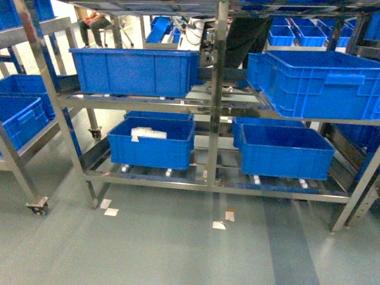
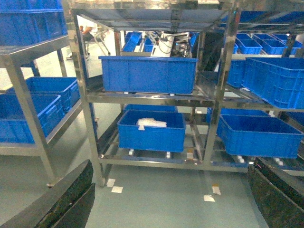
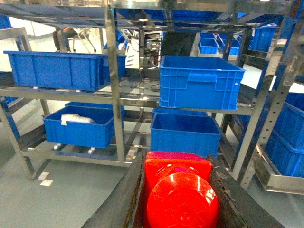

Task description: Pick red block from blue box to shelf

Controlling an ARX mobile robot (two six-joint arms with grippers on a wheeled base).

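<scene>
red block (image 3: pixel 180 194): we hold it clamped between the right gripper's two dark fingers, round stud facing the wrist camera; it fills the bottom of that view and does not show in the head view.
right gripper (image 3: pixel 178 190): closed on the red block, fingers (image 3: pixel 126 199) pressed to both its sides.
left gripper (image 2: pixel 166 199): only its two dark fingers show at the lower corners of its view, spread wide with nothing between them.
shelf (image 1: pixel 215 119): steel rack ahead of us, well apart from both grippers; its rails in tiers carry dark blue crates (image 1: pixel 135 71) above and below.
blue box: we see no turquoise tub in any view.
step, as we judge: carry the block to the shelf.
risk: the glossy brick may slip while we travel; released over open rails it could drop through to the floor (image 1: pixel 178 243), or land in a crate instead.
</scene>
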